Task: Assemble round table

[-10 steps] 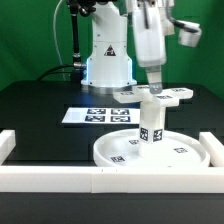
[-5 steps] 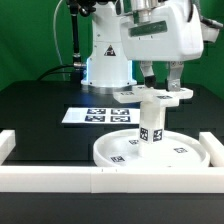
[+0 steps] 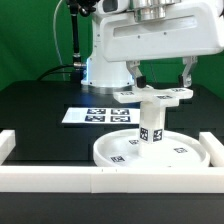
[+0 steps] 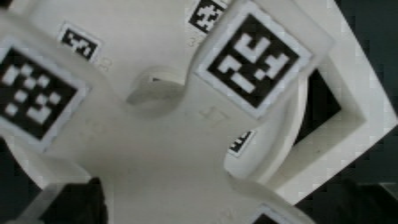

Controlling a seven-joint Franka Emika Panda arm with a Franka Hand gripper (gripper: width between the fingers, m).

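Observation:
The large rimmed round disc [image 3: 120,152] lies at the front of the table. The short cylindrical post [image 3: 150,125] stands upright on it. The flat cross-shaped piece [image 3: 152,95] lies on top of the post. It fills the wrist view [image 4: 178,130], with its tags and a small stub [image 4: 157,88] at its centre. My gripper [image 3: 162,76] hangs just above the cross. It is open, with one finger [image 3: 138,72] on each side of the cross, and it holds nothing.
The marker board [image 3: 98,115] lies flat behind the disc at the exterior view's left. White border rails run along the front [image 3: 60,180] and both sides [image 3: 8,145]. The arm's base [image 3: 108,62] stands at the back.
The hand has turned about its vertical axis and now faces the camera broadside. Its fingers look wider apart on both sides of the cross. The disc, post and cross have not moved.

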